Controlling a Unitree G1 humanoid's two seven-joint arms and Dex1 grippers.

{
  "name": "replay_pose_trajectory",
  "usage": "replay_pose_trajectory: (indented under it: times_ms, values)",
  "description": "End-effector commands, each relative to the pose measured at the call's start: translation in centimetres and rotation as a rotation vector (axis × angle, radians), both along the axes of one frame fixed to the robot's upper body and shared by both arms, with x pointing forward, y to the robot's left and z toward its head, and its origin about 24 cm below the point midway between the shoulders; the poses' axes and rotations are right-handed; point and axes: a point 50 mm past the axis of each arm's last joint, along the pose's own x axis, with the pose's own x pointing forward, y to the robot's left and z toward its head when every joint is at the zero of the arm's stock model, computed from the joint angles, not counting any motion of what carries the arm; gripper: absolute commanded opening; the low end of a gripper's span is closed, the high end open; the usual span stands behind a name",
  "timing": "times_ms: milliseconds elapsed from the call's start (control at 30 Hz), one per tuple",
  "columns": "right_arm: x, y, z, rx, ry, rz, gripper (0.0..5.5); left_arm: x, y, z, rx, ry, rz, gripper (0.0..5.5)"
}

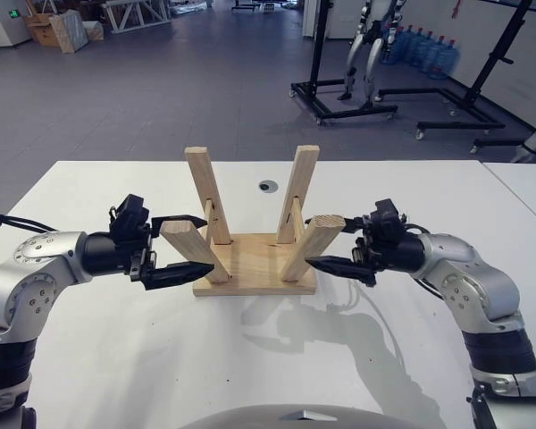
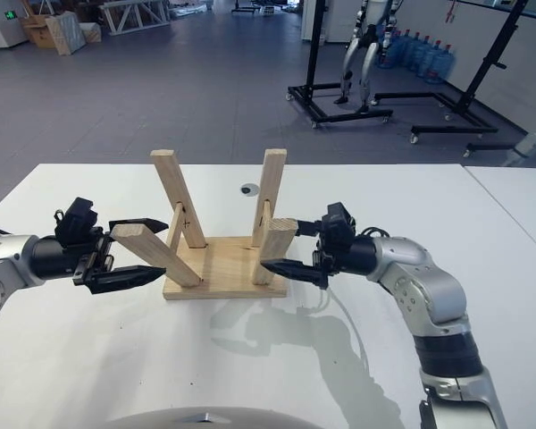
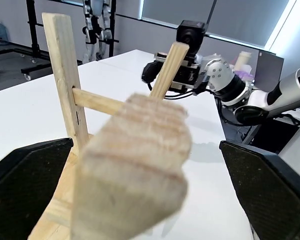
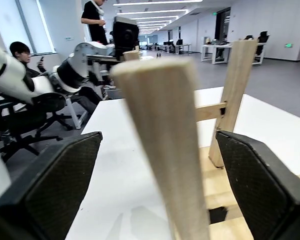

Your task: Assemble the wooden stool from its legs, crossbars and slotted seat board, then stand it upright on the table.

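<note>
The stool [image 1: 255, 234] stands upside down near the middle of the white table [image 1: 107, 357]. Its seat board [image 1: 261, 270] lies flat on the table and the four legs point up and lean outward. The far left leg [image 1: 206, 192] and the far right leg [image 1: 299, 189] are the taller ones in the head views. The near left leg [image 1: 193, 249] tilts toward the left and the near right leg [image 1: 311, 242] tilts toward the right. A thin crossbar [image 3: 97, 101] joins the far left leg to the near left leg, and another crossbar [image 4: 210, 111] joins the two legs on the right side.

The left tool [image 1: 209, 243] is at the upper end of the near left leg, with one finger on the far side of it and one on the near side. It is wide; in the left wrist view both black pads [image 3: 30, 186] stand apart from the wood. The right tool [image 1: 307, 241] is the same way around the upper end of the near right leg. It is wide too, and its pads [image 4: 57, 185] have free space to the leg on both sides.

A small round hole [image 1: 268, 186] is in the table behind the stool.
</note>
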Motion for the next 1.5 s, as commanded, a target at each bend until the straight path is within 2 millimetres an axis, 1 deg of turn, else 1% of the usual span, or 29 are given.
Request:
replay_pose_trajectory:
  times_ms: [33,200,300,367,467,533,733,867,1000,1133,1200,1300,1400,1500]
  values:
    - [0.7,0.5,0.1,-0.010,-0.016,-0.017,4.03,0.2,0.2,0.4,0.003,0.003,0.009,5.13]
    - [0.7,0.7,-0.4,-0.037,-0.006,0.001,3.17,-0.2,0.4,-0.6,0.053,0.028,0.006,4.34]
    - [0.6,0.7,-0.5,-0.041,-0.003,0.006,2.50,-0.1,0.5,-0.9,0.066,0.029,0.018,3.75]
    - [0.6,0.6,-0.5,-0.041,-0.001,0.006,2.18,-0.1,0.8,-1.2,0.070,0.030,0.029,3.48]
    - [0.7,0.5,-0.4,-0.041,0.000,0.005,1.80,0.4,1.2,-0.9,0.039,0.026,0.059,3.15]
    - [0.7,0.5,-0.4,-0.039,0.001,0.006,1.45,0.5,1.3,-0.6,0.010,0.025,0.064,2.79]
    - [1.1,0.8,-0.2,-0.034,0.002,0.026,1.37,0.3,0.6,0.1,-0.051,0.036,0.036,1.99]
    - [1.4,1.0,-0.1,-0.034,0.004,0.038,1.28,0.0,-0.1,0.1,-0.080,0.064,0.005,1.76]
    - [1.5,0.9,0.2,-0.024,0.049,0.043,1.24,-0.3,-0.1,0.1,-0.103,0.117,-0.005,1.71]
    - [1.3,0.6,1.3,0.040,0.213,0.049,1.23,0.5,0.4,1.4,-0.237,0.176,0.050,1.67]
    - [1.5,0.5,2.0,0.054,0.305,0.041,1.19,0.9,0.6,1.7,-0.294,0.218,0.091,1.57]
    - [2.4,0.6,2.8,0.064,0.454,0.042,1.14,1.9,0.5,1.4,-0.361,0.295,0.156,1.44]
    - [4.1,1.4,2.6,0.067,0.643,0.016,1.10,3.3,-0.2,0.1,-0.388,0.416,0.259,1.32]
    - [5.9,2.0,1.4,0.067,0.819,-0.050,1.10,4.3,-1.4,-2.0,-0.373,0.547,0.355,1.28]
